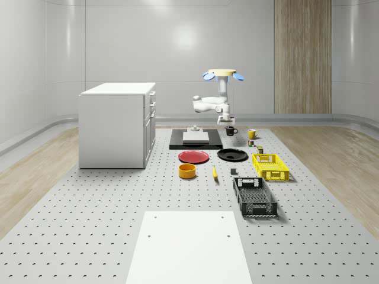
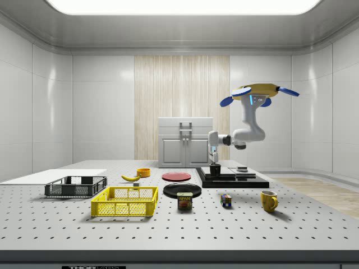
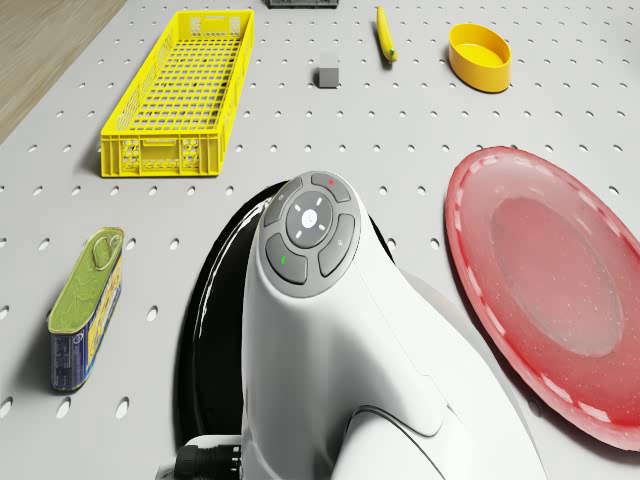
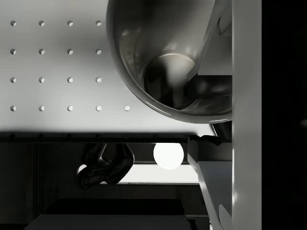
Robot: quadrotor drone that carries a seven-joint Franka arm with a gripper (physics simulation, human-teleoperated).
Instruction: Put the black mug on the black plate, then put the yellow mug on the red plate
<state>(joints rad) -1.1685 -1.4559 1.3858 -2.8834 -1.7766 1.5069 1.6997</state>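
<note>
Mug rim [image 4: 168, 62] close under the wrist camera, one finger [image 4: 216, 43] inside it, one outside; whether they pinch I cannot tell. Drone [image 2: 257, 92] hovers above the table's far part, gripper [image 1: 228, 122] down on the black mug, which is in the air above the table. Step one, carrying. Next: carry on to black plate [image 1: 232, 155], lower, release

The drone [image 2: 257, 92] hovers above the table's [image 2: 179, 224] far right part, its arm bent down so the gripper [image 2: 214, 162] sits right at the black mug [image 2: 215, 169]; whether it grips the rim I cannot tell. The yellow mug [image 2: 268, 200] stands well apart, nearer the camera.
</note>
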